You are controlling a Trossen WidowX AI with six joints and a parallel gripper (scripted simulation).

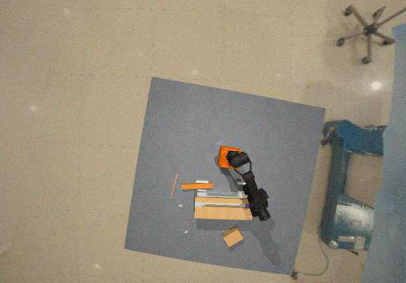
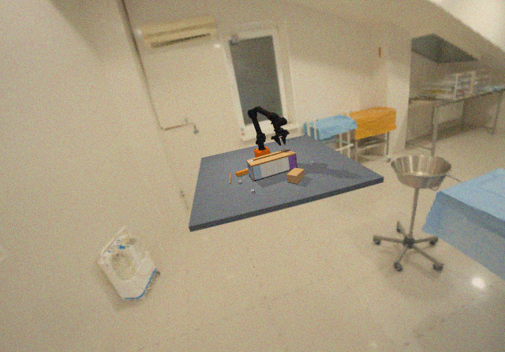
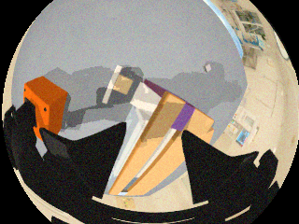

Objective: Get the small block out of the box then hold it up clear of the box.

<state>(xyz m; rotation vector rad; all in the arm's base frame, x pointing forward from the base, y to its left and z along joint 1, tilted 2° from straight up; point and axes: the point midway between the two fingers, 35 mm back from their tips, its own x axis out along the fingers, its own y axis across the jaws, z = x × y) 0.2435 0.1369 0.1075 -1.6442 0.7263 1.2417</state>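
Note:
The box (image 1: 222,212) (image 2: 271,165) (image 3: 163,144) has a tan top with a long slot, a clear front, a purple end (image 1: 247,205) (image 2: 292,160) (image 3: 185,116) and a pale blue end (image 1: 197,204). I cannot make out the small block on the shelf inside in any view. My gripper (image 1: 263,215) (image 2: 281,140) (image 3: 155,130) is partly open and empty. It hangs above the purple end of the box, clear of the top. The arm reaches there from its orange base (image 1: 225,156) (image 2: 261,151) (image 3: 45,103).
On the blue-grey table (image 1: 196,125) (image 2: 228,205) lie a tan block (image 1: 233,236) (image 2: 295,175), an orange bar (image 1: 196,185) (image 2: 241,172), a thin stick (image 1: 173,186) and three tiny pale cubes (image 1: 179,205) (image 1: 186,231). A steel bowl stand (image 2: 416,173) stands off the table.

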